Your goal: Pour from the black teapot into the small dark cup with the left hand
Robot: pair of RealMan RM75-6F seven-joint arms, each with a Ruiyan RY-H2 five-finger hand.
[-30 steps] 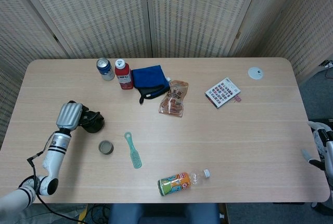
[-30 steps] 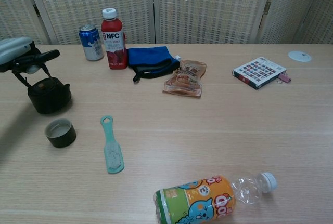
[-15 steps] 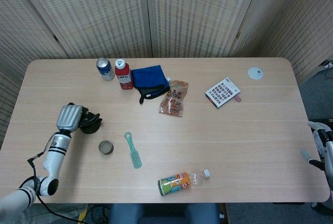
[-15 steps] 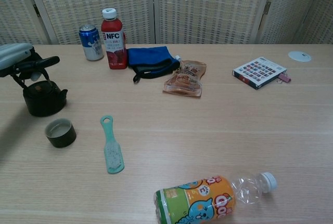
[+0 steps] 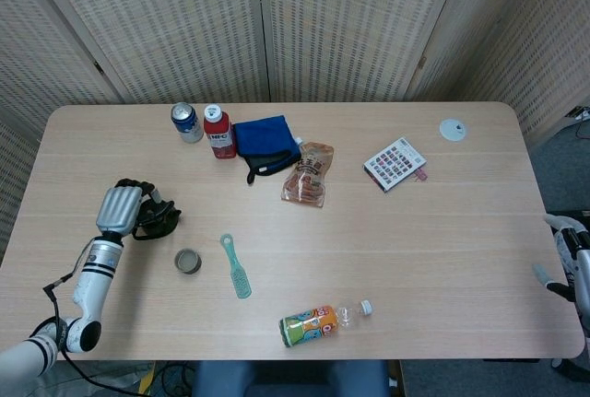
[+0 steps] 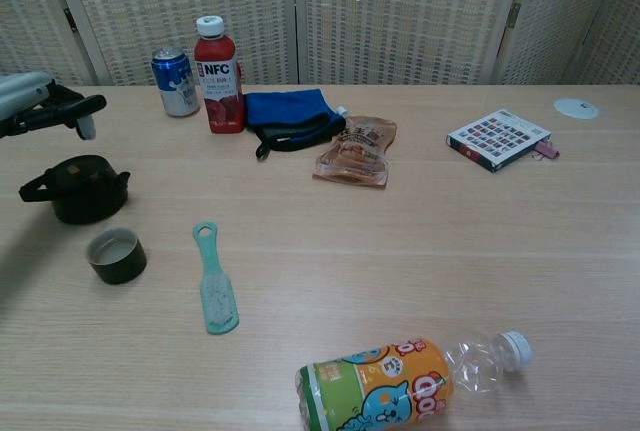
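Observation:
The black teapot (image 5: 160, 220) (image 6: 78, 189) stands upright on the table at the left, its bail handle lying down to one side. My left hand (image 5: 123, 208) (image 6: 42, 109) hovers just above and to the left of it, fingers apart and holding nothing. The small dark cup (image 5: 188, 261) (image 6: 116, 255) stands just in front of the teapot, closer to the table's front edge, with a pale inside. My right hand (image 5: 570, 263) shows only partly at the right edge of the head view, off the table.
A teal brush (image 5: 236, 267) (image 6: 212, 279) lies right of the cup. A blue can (image 6: 176, 81), red NFC bottle (image 6: 219, 75), blue cloth (image 6: 288, 112) and snack bag (image 6: 357, 151) sit at the back. An orange bottle (image 6: 400, 385) lies near the front edge.
The teapot now stands free on the table. My left hand let go of its handle, which dropped sideways, and the hand barely moved.

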